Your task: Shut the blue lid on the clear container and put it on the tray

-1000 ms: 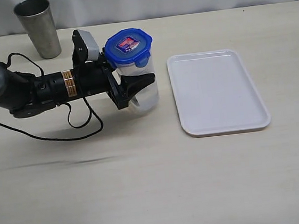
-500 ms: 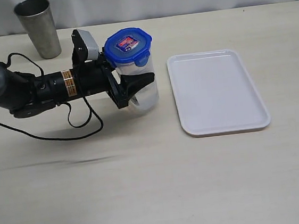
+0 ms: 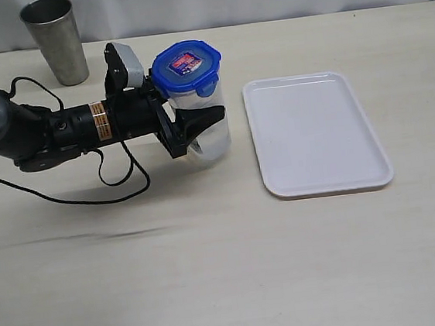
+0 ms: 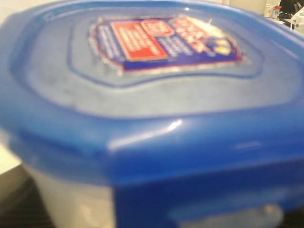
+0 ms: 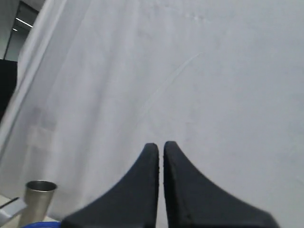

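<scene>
Holding the clear container (image 3: 207,141) by its sides, the left gripper (image 3: 208,111) has its jaws wide around it, near the back edge of the table (image 3: 213,272). The blue lid (image 3: 186,66) sits on top. The tray (image 3: 315,133) lies near, not touching. The right gripper (image 5: 160,152) is pinched tight, holding nothing.

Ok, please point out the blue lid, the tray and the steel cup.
blue lid (image 3: 185,63), exterior view, top sticker.
tray (image 3: 315,133), exterior view, bare floor.
steel cup (image 3: 62,51), exterior view, side wall.

The black tubular left arm (image 3: 58,131) wears orange label bands (image 3: 99,121), a looping black cable (image 3: 147,184) and a grey camera box (image 3: 125,64).
</scene>
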Motion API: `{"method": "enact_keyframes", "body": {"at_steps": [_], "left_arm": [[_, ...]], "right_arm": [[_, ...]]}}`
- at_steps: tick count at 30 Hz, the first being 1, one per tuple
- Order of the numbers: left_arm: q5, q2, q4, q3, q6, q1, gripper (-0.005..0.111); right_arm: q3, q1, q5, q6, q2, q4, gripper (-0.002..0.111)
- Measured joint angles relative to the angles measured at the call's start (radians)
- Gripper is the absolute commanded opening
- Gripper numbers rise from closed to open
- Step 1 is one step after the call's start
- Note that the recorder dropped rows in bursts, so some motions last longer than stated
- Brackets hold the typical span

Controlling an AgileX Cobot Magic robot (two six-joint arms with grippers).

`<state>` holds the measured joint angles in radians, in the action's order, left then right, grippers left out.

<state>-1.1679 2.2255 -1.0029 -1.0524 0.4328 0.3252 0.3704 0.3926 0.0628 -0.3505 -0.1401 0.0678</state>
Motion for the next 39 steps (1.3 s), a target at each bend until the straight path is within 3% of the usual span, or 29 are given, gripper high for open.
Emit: {"method": "enact_keyframes", "body": {"at_steps": [11, 16, 28, 39], "left_arm": [[0.000, 0.000, 0.000, 0.000, 0.000, 0.000, 0.000], [0.000, 0.000, 0.000, 0.000, 0.000, 0.000, 0.000], [0.000, 0.000, 0.000, 0.000, 0.000, 0.000, 0.000], [0.000, 0.000, 0.000, 0.000, 0.000, 0.000, 0.000]], "right_arm": [[0.000, -0.302, -0.001, 0.000, 0.135, -0.123, 0.004], [-0.015, -0.396, 0.012, 0.000, 0.137, -0.133, 0.004], [-0.343, -0.422, 0.006, 0.000, 0.135, -0.133, 0.004], [-0.369, -0.422, -0.260, 0.000, 0.135, -0.130, 0.004]]}}
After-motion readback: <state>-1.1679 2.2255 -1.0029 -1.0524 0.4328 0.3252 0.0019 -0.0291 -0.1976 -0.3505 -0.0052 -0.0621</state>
